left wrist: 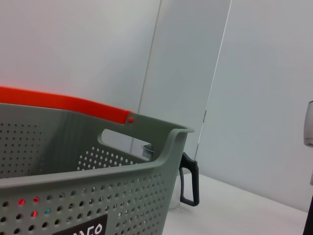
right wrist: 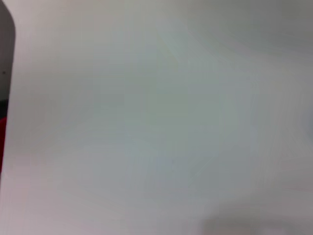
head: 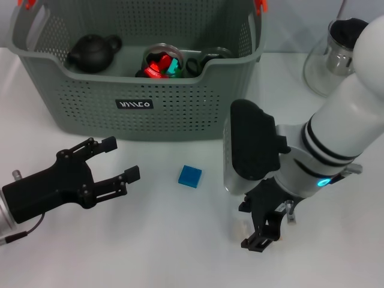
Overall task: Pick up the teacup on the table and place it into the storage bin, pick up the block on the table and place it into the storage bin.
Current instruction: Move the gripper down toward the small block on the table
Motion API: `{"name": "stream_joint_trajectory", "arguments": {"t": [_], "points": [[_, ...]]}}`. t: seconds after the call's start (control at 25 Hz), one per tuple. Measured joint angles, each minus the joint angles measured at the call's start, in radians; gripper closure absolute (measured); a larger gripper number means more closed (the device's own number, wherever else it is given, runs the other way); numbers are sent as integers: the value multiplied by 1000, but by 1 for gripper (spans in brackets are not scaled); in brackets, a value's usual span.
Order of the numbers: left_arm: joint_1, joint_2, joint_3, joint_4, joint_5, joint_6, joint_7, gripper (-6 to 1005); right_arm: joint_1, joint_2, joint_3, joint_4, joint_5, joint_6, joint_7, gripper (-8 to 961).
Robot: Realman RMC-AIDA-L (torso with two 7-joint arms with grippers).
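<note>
The blue block [head: 189, 176] lies on the white table in front of the storage bin [head: 138, 114], a grey-green perforated basket with orange clips and a black label. My left gripper [head: 120, 159] hovers open and empty at the lower left, to the left of the block. My right gripper [head: 261, 235] points down low over the table, to the right of the block and apart from it. The teacup is out of view. In the left wrist view the bin wall [left wrist: 88, 181] fills the lower left. The right wrist view shows mostly bare table.
Inside the bin sit a black teapot [head: 93, 52], a round glass vessel [head: 162, 63] with red and green inside, and a dark ring-shaped item [head: 203, 60]. A glass pitcher [head: 331, 57] stands right of the bin; its black handle [left wrist: 190, 181] shows beyond the bin corner.
</note>
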Motion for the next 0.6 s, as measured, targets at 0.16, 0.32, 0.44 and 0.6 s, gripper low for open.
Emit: {"name": "stream_joint_trajectory", "arguments": {"t": [0.16,0.32,0.44,0.6], "points": [[0,0,0,-1,0,-1,0,126,6,2,-31,24,4,36,-4,249],[0,0,0,-1,0,-6,0,126,12,4,-42,36,18,53,-4,226],[0,-2,0,-7,0,-16,0,126,18,4,-44,45,39,57,-7,231],[-1,-2,0,-14,0,-23,-1,126,35,5,-45,76,47,57,-10,251]]}}
